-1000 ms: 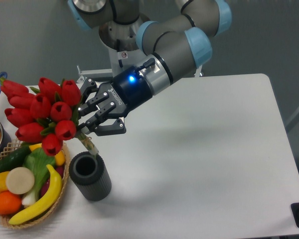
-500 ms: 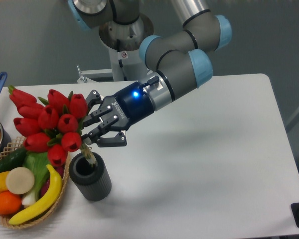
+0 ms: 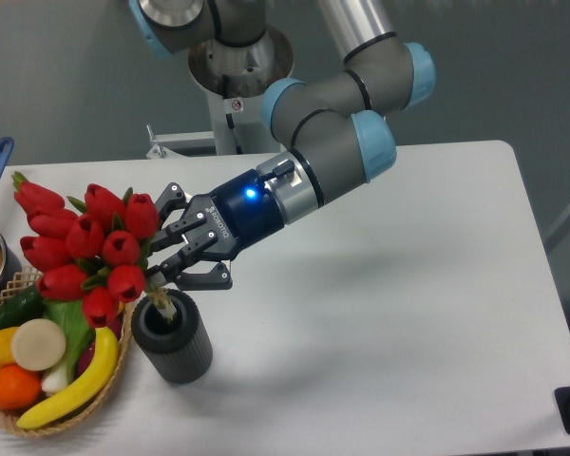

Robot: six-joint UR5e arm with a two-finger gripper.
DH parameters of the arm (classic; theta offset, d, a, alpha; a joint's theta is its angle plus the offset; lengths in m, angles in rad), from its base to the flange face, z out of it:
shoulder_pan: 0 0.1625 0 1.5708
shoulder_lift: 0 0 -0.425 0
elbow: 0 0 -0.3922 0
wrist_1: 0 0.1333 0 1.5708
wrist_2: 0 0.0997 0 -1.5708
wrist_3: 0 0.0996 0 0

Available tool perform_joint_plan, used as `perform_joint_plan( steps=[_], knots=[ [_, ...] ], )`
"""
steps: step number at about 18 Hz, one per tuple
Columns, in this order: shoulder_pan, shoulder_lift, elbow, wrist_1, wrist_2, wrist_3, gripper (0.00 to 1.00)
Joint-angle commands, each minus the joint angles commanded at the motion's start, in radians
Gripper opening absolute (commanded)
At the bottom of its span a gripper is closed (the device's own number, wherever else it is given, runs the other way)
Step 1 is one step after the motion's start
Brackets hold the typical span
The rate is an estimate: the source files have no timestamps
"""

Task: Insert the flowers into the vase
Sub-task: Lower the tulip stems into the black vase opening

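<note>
Arm (image 3: pixel 328 142) reaching down-left, wrist tilted, gripper (image 3: pixel 166 258) jaws clamped on stems

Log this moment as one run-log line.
gripper: shut on flowers | stem tips inside vase mouth | bunch tilted left over basket | not released

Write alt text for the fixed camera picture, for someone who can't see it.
A robot gripper holds a bunch of red flowers tilted to the left, their stem tips at the mouth of a dark ribbed vase on a white table. A wicker basket of fruit and vegetables sits beside the vase.
</note>
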Motion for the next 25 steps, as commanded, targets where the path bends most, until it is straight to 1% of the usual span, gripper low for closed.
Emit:
perform_joint_plan(
  steps=[9,17,21,25],
  knots=[
    [-0.011,-0.003,-0.017,-0.002,0.000,-0.008,0.33],
    [-0.011,-0.026,-0.028,-0.002,0.002,-0.006,0.33],
    [-0.009,-0.054,-0.029,-0.002,0.002,-0.003,0.33],
    [-0.005,-0.066,-0.037,-0.002,0.003,0.000,0.33]
  ],
)
